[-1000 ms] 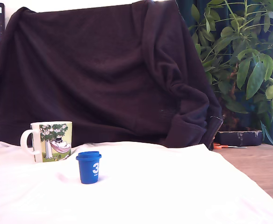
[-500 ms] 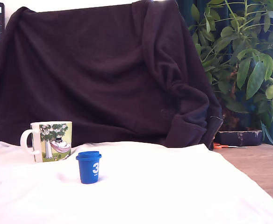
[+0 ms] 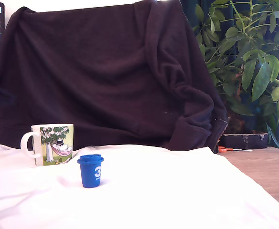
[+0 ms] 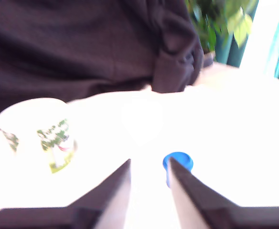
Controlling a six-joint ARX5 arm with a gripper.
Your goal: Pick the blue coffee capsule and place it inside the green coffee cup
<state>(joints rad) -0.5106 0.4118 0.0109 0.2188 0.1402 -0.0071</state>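
The blue coffee capsule (image 3: 91, 171) stands upright on the white cloth (image 3: 177, 191), low and left of centre in the exterior view, its white "3" facing the camera. Just behind it and further toward the exterior view's left sits the green coffee cup (image 3: 52, 144) — upright, white handle pointing to the frame's left edge, tree and hammock print showing. The two are near each other but not touching.

Behind them a dark fabric (image 3: 111, 71) drapes across most of the upper frame, with a leafy plant (image 3: 249, 62) in the upper right and bare wooden tabletop (image 3: 268, 171) at the lower right. Only the dark gripper tip shows at the left edge of this view.

Over to the wrist camera — blurred and washed out, but the gripper (image 4: 150, 167) is there with its two dark fingers (image 4: 113, 191) spread apart, nothing between them. The capsule (image 4: 177, 164) sits just past one fingertip, and the cup (image 4: 39, 131) stands well off to the other side.
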